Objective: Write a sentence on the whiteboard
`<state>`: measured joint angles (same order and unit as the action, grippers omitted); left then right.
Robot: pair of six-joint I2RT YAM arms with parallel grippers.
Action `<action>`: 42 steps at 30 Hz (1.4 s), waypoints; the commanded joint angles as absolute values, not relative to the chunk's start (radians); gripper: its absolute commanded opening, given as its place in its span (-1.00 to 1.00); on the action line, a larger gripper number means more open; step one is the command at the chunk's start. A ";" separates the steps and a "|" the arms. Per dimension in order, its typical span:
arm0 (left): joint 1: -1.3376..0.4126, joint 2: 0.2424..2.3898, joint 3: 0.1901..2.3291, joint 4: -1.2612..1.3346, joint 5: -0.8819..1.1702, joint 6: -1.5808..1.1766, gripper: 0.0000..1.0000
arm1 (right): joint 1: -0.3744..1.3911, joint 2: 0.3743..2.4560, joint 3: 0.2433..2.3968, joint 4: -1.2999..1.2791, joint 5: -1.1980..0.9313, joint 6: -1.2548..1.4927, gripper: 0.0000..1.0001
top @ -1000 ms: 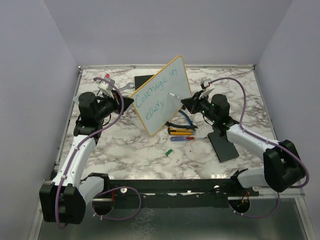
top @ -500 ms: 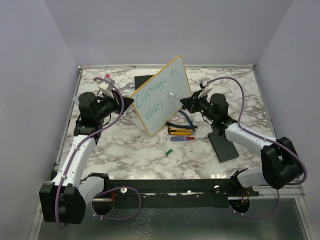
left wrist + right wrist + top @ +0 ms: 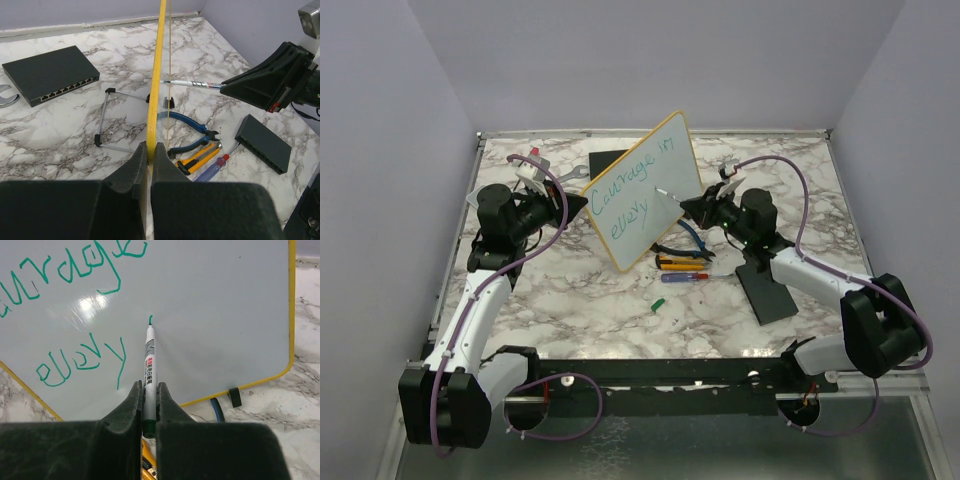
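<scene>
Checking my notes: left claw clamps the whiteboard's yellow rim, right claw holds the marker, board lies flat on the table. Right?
Not flat: the top view shows the whiteboard standing up on edge. The left claw does clamp its rim, and the right claw holds the marker.

The whiteboard [image 3: 652,226] carries the only legible writing: the sentence [image 3: 628,186], teal-green cursive in two lines. From the top camera the upper line reads "Courage in" and the lower one "every" (its middle letters are loose enough to pass for "ellely"). The right wrist camera shows only part of it, "urage" above and "every" below, plus a short hooked stroke [image 3: 150,318] to the right of "every", too little to be a letter. The marker [image 3: 149,370] has a printed label on its white barrel, in red and black characters too small to read.
</scene>
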<state>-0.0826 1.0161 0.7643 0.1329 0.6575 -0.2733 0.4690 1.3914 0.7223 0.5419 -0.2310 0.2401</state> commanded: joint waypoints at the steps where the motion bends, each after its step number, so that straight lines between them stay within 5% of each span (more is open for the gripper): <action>1: -0.087 1.005 0.761 0.138 0.670 -0.258 -1.00 | 0.469 1.383 0.695 0.554 -0.264 0.248 -0.99; 42: -0.089 1.000 0.759 0.140 0.673 -0.260 -1.00 | 0.502 1.386 0.648 0.523 -0.193 0.246 -0.99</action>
<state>-0.0826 1.0157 0.7643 0.1326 0.6575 -0.2737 0.4850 1.3983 0.6720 0.5304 -0.1684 0.2611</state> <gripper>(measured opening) 0.020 0.064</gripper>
